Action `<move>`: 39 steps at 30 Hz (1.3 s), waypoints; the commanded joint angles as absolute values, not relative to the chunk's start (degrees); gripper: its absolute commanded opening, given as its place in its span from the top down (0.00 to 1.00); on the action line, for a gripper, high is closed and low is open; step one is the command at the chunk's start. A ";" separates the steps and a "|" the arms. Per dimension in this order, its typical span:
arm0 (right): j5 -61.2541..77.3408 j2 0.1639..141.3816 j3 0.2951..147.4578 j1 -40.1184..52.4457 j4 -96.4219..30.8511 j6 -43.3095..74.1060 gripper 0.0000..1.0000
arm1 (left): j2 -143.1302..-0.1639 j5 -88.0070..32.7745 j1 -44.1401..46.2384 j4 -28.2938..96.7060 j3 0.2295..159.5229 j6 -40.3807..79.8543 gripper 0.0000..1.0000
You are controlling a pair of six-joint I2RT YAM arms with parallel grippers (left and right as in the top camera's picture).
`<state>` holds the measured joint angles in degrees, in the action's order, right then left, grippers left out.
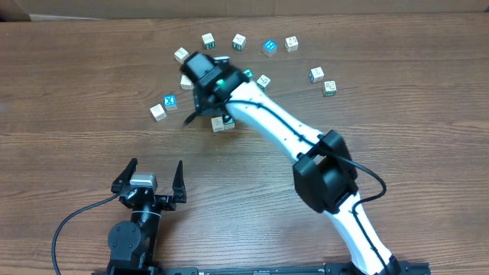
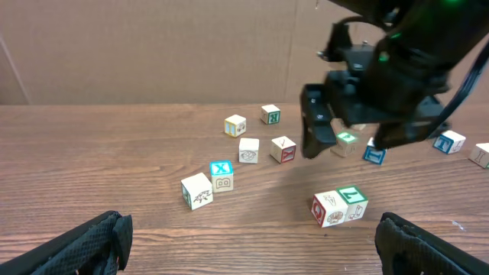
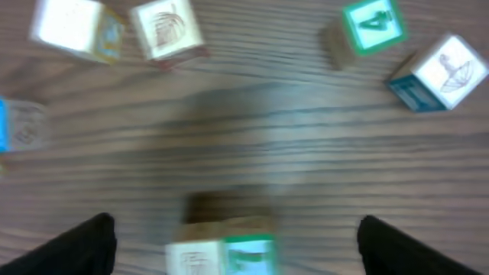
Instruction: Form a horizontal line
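1. While the right claw (image 3: 233, 229) hangs low over the wooden counter (image 1: 76, 92), its jaws stand wide apart and hold nothing.
2. The horizontal line (image 2: 340, 208) lies on the counter just under that claw. Only two cubes of it show, touching side by side: a pale cube (image 2: 328, 211) and a green-topped cube (image 2: 354, 198).
3. The left claw (image 1: 157, 163) sits near the counter's front, well apart from the line, with its jaws spread and empty.
4. Other letter cubes lie scattered beyond the line, among them a blue X cube (image 2: 221, 168).

Brown wood table (image 1: 76, 153). Loose letter cubes (image 1: 239, 41) arc nr far edge; blue X cube (image 1: 170, 101) just beside white cube (image 1: 158, 112), left of ctr. Cardboard wall (image 2: 153, 46) behind.
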<state>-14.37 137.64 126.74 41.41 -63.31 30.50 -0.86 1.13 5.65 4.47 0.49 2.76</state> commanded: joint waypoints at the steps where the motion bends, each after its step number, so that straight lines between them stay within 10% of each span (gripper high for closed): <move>1: -7.27 136.88 126.69 40.18 -64.31 31.24 0.00 | -0.34 1.48 6.02 4.32 0.27 1.67 0.00; 18: -7.18 137.14 118.21 41.56 -59.83 29.98 0.03 | -0.34 1.48 6.02 4.32 0.30 1.67 0.00; 39: -6.81 137.40 115.44 41.56 -54.41 27.22 0.47 | -0.34 1.48 6.02 4.32 0.27 1.67 0.01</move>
